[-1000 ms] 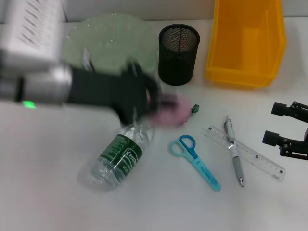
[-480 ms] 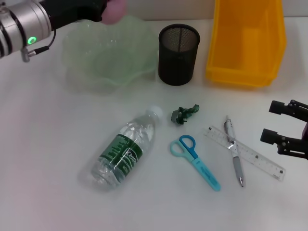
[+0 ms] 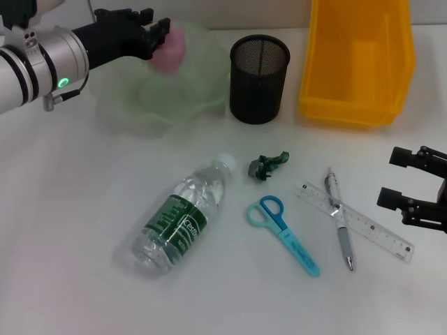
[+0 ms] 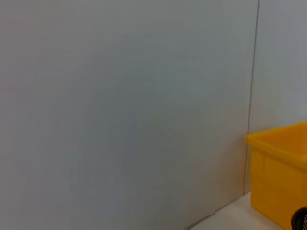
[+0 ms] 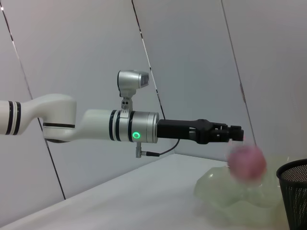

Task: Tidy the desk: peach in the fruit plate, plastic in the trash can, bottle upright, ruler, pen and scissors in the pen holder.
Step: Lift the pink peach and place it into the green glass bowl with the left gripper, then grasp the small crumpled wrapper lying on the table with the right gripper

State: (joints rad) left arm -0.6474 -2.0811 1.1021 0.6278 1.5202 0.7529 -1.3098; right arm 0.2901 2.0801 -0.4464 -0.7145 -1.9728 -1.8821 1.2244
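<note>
Head view: left tool (image 3: 155,36) sits over the fruit plate (image 3: 133,115) at 11 o'clock, fingers parted, the peach (image 3: 171,49) apparently dropping free. Peach step looks nearly finished. Next, probably the plastic (image 3: 265,166) scrap at centre; right tool (image 3: 412,188) idles open at 3 o'clock.

The white desk (image 3: 70,230) carries a plate (image 3: 126,105), holder (image 3: 259,70), bin (image 3: 356,63), bottle (image 3: 178,216), plastic (image 3: 267,166), scissors (image 3: 283,234), pen (image 3: 339,220) and ruler (image 3: 367,227).
</note>
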